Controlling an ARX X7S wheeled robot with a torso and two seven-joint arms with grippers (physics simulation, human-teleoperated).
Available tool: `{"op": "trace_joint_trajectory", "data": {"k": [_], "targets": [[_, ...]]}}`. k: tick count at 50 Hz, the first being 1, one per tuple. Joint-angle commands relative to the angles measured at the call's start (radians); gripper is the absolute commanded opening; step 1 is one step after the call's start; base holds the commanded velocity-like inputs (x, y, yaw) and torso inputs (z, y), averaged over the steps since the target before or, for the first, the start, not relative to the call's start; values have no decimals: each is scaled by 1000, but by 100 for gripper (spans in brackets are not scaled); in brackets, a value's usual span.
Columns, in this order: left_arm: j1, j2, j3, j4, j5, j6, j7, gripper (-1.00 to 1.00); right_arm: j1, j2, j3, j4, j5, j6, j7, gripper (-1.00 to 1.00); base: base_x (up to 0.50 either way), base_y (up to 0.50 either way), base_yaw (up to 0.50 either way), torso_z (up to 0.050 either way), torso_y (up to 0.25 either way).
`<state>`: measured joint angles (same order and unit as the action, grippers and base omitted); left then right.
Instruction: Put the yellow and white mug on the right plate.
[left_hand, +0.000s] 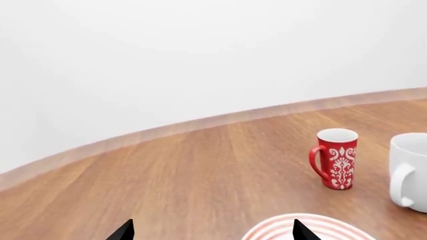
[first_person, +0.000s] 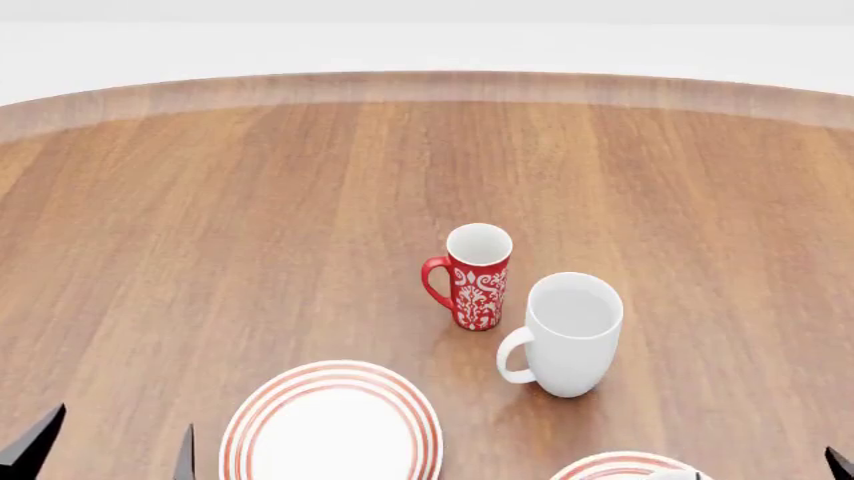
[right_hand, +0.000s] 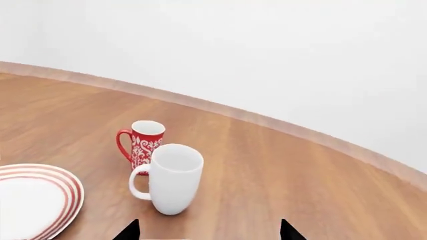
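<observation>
No readable text, label, brand or number shows anywhere; the red mug (first_person: 477, 277) bears only a white ornamental pattern, no letters.

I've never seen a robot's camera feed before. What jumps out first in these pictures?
Two mugs stand upright, close together mid-table: a slim red-and-white patterned mug and, nearer the robot, a taller white mug. In the head view a red-ringed white plate lies near the bottom edge, left of them, and another plate's rim peeks in at the right.
</observation>
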<state>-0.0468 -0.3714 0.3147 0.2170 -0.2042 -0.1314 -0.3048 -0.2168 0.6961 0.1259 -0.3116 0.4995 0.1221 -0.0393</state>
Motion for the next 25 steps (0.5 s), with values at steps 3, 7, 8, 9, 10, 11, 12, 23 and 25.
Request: {"op": "trace_joint_trajectory", "data": {"k": [3,7,8,9,10,11,12,23,25], "targets": [[-2,-5,-5,14,-2,2,-7,100,16,8,11,-95,-35,21,72,100,0,0,0,0,0],[-3,-6,-9,16,-4,6,-11,100,36,0,9,-100,-38,30,91,100,0,0,0,0,0],[-4,-5,-10,12,-1,9,-14,100,47,-5,6,-99,-47,34,104,100,0,0,0,0,0],[-4,-5,-10,10,-1,10,-14,100,51,-7,7,-98,-46,36,108,100,0,0,0,0,0],[-4,-5,-10,10,-1,10,-14,100,51,-7,7,-98,-46,36,108,100,0,0,0,0,0],[-4,-5,-10,10,-1,10,-14,100,51,-7,7,-98,-46,36,108,100,0,0,0,0,0],[-5,-4,-10,7,-2,12,-15,100,68,-16,17,-101,-43,47,133,100,0,0,0,0,0],[-4,13,-34,-6,-28,31,-32,100,96,-37,29,-129,-24,53,165,100,0,0,0,0,0],[-4,13,-35,-6,-30,32,-32,100,96,-36,29,-131,-22,55,166,100,0,0,0,0,0]]}}
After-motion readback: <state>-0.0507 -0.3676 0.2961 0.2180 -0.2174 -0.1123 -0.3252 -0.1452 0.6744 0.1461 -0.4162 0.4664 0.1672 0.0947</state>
